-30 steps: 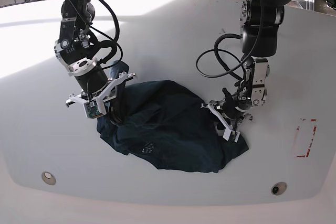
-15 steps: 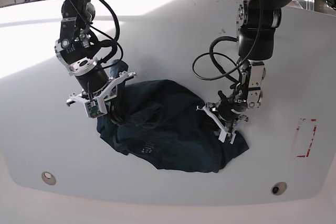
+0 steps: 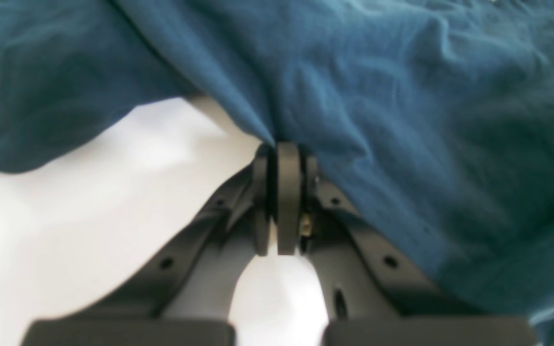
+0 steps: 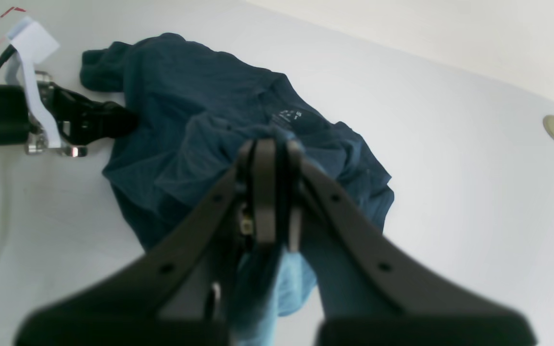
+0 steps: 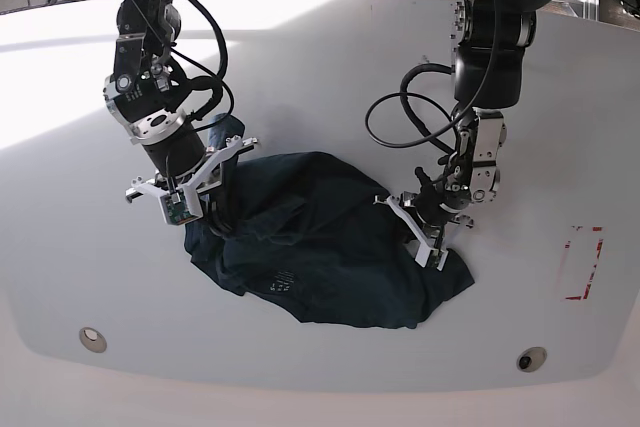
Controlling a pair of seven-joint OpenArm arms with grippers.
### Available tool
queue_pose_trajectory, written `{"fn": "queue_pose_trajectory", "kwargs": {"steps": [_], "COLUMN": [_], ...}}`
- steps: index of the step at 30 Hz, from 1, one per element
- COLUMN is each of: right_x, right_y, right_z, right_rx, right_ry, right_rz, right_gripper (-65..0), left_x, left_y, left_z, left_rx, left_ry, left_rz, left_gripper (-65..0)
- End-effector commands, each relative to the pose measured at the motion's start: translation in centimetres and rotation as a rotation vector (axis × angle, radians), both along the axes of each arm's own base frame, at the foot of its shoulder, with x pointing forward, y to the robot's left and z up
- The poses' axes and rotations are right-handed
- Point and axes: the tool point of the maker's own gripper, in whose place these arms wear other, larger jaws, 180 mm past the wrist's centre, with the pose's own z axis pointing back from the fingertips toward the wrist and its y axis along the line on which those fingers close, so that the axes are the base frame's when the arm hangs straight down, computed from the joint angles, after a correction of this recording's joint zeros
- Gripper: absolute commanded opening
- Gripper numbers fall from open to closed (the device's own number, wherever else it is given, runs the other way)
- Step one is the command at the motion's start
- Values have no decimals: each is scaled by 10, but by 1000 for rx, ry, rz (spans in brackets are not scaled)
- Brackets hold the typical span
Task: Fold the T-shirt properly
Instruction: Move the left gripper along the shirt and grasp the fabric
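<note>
While base view hides them, wrist views show both jaws pinching T-shirt [image 5: 320, 247].

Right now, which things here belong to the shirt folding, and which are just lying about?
Part of the job:
- T-shirt, crumpled on the table
- left gripper, shut on the shirt's edge
- right gripper, shut on the shirt

Just there:
- table
- red tape mark
- two round metal fittings in the table

1 T-shirt [image 5: 320, 257], 2 grippers, left gripper [image 5: 425, 237] and right gripper [image 5: 205, 209], on 1 table [image 5: 330, 67].
</note>
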Motion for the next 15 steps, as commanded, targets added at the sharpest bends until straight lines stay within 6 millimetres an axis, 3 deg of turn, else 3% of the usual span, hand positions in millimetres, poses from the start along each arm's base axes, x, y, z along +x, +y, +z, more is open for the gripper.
{"fn": "queue_pose_trajectory", "kwargs": {"steps": [1, 15], "right_x": [3, 5], "right_y": [1, -1], "right_z": [17, 18], "right_rx": [16, 14], "right_ry": [-60, -65], "right_rz": [8, 1], "right_gripper": [-649, -649], "left_x": [16, 9], "left_y": [6, 27], "left_z": [35, 90], "left_rx": [-10, 86], "left_ry": [-108, -225], "left_rz": [7, -6], "left_gripper": [-650, -650]}}
